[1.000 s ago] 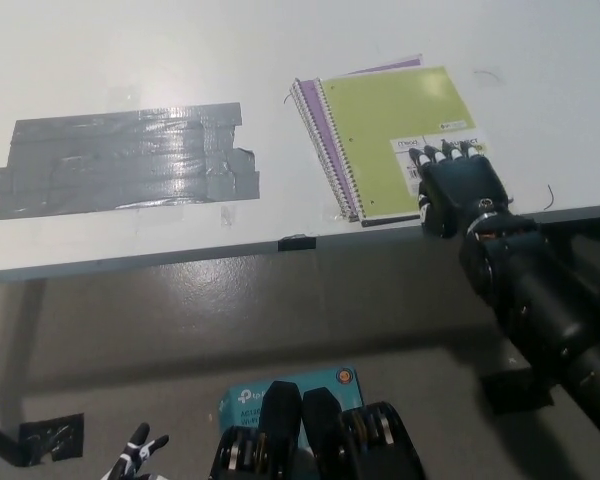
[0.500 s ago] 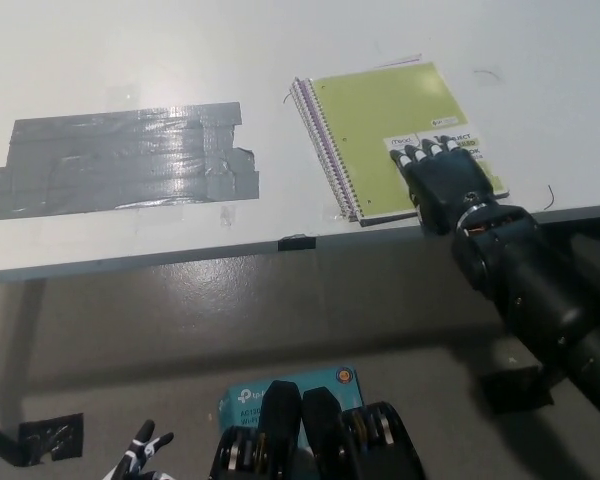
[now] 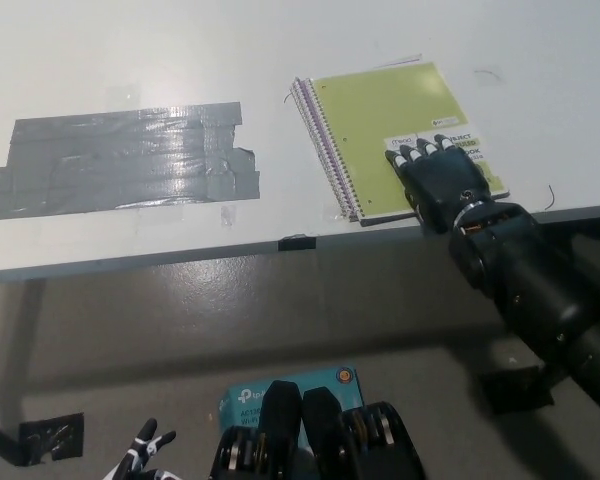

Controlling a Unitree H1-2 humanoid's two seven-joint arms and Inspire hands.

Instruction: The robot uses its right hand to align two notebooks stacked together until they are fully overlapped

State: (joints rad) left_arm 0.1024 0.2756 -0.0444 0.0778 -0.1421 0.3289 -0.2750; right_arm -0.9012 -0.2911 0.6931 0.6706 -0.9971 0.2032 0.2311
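Head view, the only one supplied: my right hand (image 3: 442, 185) lies flat on the near right corner of the green notebook (image 3: 395, 135), fingers extended and pressing down on the cover, clasping nothing. A second ago a strip of the purple notebook (image 3: 310, 110) stuck out beyond the green cover's far edge; half a second ago that strip had shrunk to a thin sliver, and it still shows now, with my hand a little further left on the cover than at first. The purple edge beside the spiral binding on the left also remains visible. I judge the pair close to full overlap, perhaps needing a slight sideways correction at the spine. The stack sits on the white table (image 3: 280, 60), near its front edge, well apart from the patch of grey tape (image 3: 120, 160) to the left. Below the table edge is grey floor with a teal box (image 3: 280, 395). My left hand (image 3: 145, 455) rests low at the bottom left, fingers apart, empty.
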